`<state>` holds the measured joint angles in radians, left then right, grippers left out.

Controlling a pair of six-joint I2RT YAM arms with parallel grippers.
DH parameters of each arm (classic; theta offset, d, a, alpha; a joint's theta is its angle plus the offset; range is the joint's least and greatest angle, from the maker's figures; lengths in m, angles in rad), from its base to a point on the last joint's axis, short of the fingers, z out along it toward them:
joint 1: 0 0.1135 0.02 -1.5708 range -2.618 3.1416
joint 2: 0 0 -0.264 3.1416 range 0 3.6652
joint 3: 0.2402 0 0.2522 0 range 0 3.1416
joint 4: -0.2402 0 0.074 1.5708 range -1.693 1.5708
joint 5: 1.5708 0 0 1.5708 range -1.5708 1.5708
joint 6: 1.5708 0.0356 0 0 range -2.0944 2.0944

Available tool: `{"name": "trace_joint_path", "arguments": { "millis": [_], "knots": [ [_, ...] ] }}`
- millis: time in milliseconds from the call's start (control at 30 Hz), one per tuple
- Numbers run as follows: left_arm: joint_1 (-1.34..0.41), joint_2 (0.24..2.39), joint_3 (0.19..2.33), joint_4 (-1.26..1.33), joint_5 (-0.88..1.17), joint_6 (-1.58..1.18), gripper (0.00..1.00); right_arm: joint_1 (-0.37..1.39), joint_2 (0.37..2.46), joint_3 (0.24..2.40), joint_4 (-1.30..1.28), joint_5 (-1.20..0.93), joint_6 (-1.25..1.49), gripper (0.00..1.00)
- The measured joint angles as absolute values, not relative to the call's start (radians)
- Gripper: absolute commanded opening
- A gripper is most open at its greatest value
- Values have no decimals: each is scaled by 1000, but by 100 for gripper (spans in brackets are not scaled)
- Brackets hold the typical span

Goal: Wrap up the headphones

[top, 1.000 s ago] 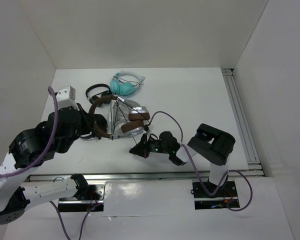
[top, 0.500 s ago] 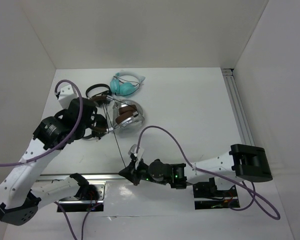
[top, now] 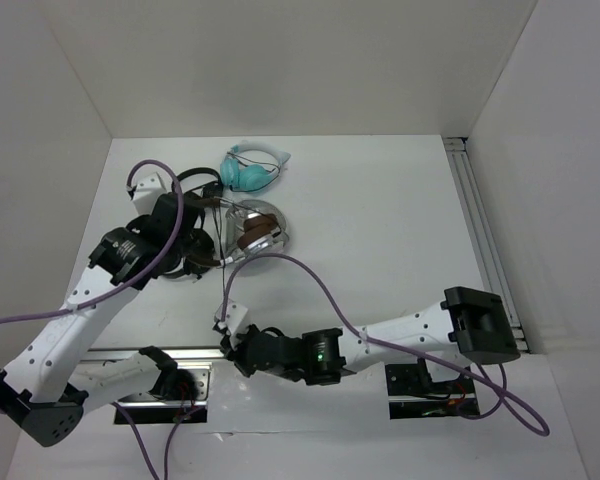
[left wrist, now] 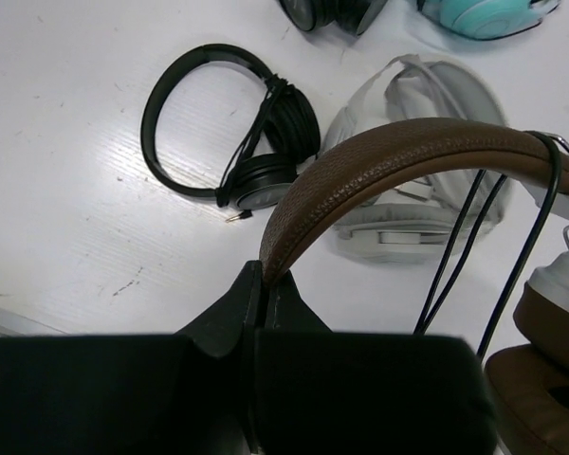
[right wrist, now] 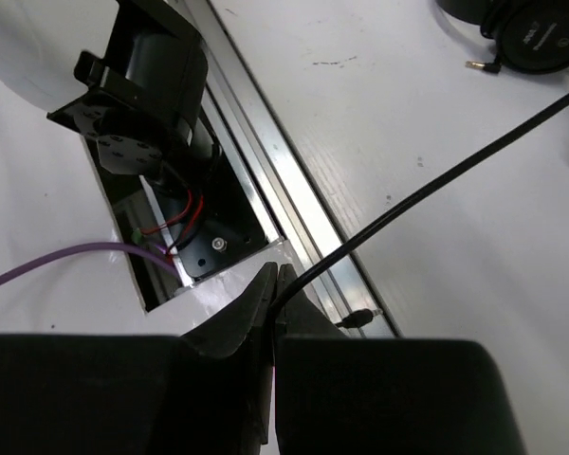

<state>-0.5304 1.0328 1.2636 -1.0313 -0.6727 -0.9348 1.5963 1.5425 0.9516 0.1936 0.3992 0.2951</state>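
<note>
Headphones [left wrist: 398, 156] cropped at right edge, teal pair [left wrist: 484, 13] cropped at top

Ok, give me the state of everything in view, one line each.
headphones: held by the headband.
cable: drawn out straight, pinched near its plug.
left fingers: shut on the headphones' headband.
right fingers: shut on the cable.
black headphones: lying flat, untouched.
grey headphones: lying behind the brown headband, untouched.
teal headphones: lying at the far side, untouched.

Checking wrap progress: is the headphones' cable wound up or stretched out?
Stretched out: the cable runs straight from the right hand, shut on it, toward the headphones.
</note>
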Motion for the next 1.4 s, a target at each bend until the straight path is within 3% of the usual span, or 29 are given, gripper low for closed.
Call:
{"name": "trace_joint_path", "arguments": {
  "millis": [300,633,867,1100,1200,1400],
  "knots": [
    [-570,1077,1175,-1038,-647,-812,0,1691,1541,1196,-148,646,221,0],
    [-731,1084,1110,-934,-509,-614,0,1704,1433,1335,-499,735,109,3],
    [-868,1163,1098,-904,-473,-579,0,1704,1478,1506,-723,787,51,2],
    [-934,1189,1071,-890,-474,-567,0,1714,1488,1484,-792,930,38,4],
    [-938,1181,1053,-872,-466,-553,0,1716,1439,1412,-773,967,28,9],
    [-939,1129,1039,-837,-426,-537,0,1709,1276,1324,-707,987,-5,10]
  ]
}}
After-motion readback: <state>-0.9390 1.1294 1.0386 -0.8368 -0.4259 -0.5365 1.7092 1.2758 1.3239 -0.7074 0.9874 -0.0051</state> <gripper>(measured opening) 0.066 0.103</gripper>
